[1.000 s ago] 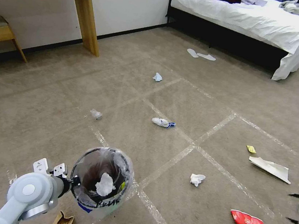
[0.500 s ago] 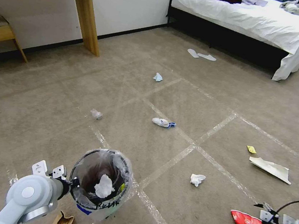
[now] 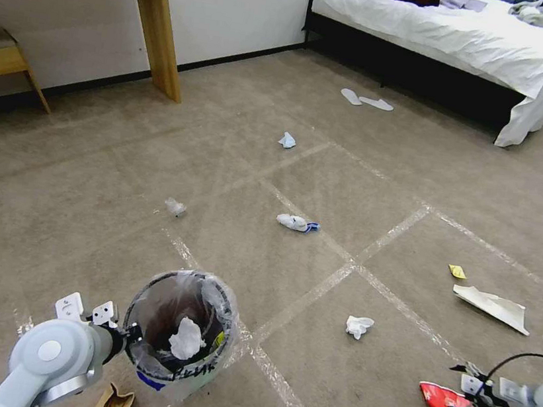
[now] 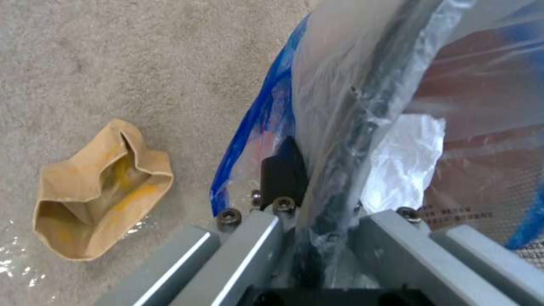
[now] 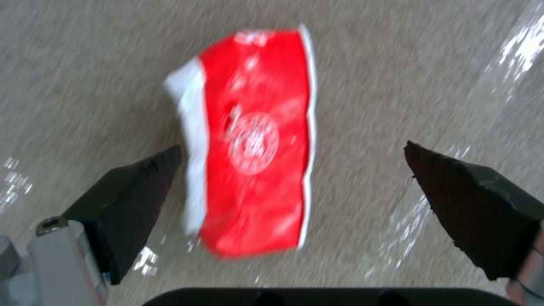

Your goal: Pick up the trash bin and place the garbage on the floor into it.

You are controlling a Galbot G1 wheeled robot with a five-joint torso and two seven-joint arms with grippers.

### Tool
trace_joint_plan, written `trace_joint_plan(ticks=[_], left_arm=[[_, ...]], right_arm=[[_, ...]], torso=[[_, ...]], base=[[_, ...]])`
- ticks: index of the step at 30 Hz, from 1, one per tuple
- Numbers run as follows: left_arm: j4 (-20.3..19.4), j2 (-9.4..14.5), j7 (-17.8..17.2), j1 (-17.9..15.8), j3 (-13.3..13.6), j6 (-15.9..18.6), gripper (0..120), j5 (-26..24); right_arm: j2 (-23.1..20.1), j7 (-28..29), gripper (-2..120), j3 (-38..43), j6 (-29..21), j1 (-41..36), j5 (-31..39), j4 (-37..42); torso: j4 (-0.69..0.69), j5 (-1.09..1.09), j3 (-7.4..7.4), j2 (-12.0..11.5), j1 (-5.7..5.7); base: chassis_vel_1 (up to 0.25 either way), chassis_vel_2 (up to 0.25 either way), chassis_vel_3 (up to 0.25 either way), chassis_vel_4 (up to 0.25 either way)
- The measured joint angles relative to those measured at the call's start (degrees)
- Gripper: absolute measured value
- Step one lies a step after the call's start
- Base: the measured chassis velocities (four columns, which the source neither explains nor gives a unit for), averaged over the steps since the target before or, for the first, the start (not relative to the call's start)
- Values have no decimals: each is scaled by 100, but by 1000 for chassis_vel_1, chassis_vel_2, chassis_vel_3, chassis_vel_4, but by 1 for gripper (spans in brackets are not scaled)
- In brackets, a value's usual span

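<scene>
At the lower right of the head view the right hand (image 3: 468,393) hangs just over the red-and-white wrapper (image 3: 449,404), which lies flat on the carpeted floor (image 3: 366,196). In the right wrist view its two dark fingers (image 5: 133,199) stand wide apart, one on either side of the wrapper (image 5: 255,140), with neither touching it.

At the lower left of the head view the left hand (image 3: 129,331) is clamped on the rim of the trash bin (image 3: 179,325), pinching the clear liner (image 4: 340,106) with it. A white tissue (image 3: 187,338) already lies inside.

To pick up the wrapper well, the right hand should probably come straight down until the fingertips press into the carpet pile. They should close across the wrapper's narrow width, so that the bulky packet is squeezed between them instead of sliding away. Meanwhile the bin's mouth should stay level and facing up.

Other litter lies well apart: a crumpled tissue (image 3: 358,326) at centre and a paper scrap (image 3: 491,306) at right.
</scene>
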Motion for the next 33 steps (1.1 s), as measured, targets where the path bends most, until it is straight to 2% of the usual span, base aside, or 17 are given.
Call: trace_joint_plan(ticks=[4,10,20,33], left_arm=[[17,-43,5,-12,11,-1,0,24],[29,-78,21,39,17,-2,0,78],[-22,-73,19,104,-50,-20,0,83],[-29,-55,20,89,-53,-32,0,78]], right_arm=[[-89,-147,100,100,12,-186,-116,22],[24,62,100,129,-73,-329,-198,-75],[303,308,100,65,-278,-153,-231,-366],[399,427,100,-92,-488,41,-242,-639]], torso=[[1,-1,0,0,0],[0,0,0,0,0],[2,0,0,0,0],[1,-1,0,0,0]], base=[[0,0,0,0],[0,0,0,0],[0,0,0,0],[0,0,0,0]])
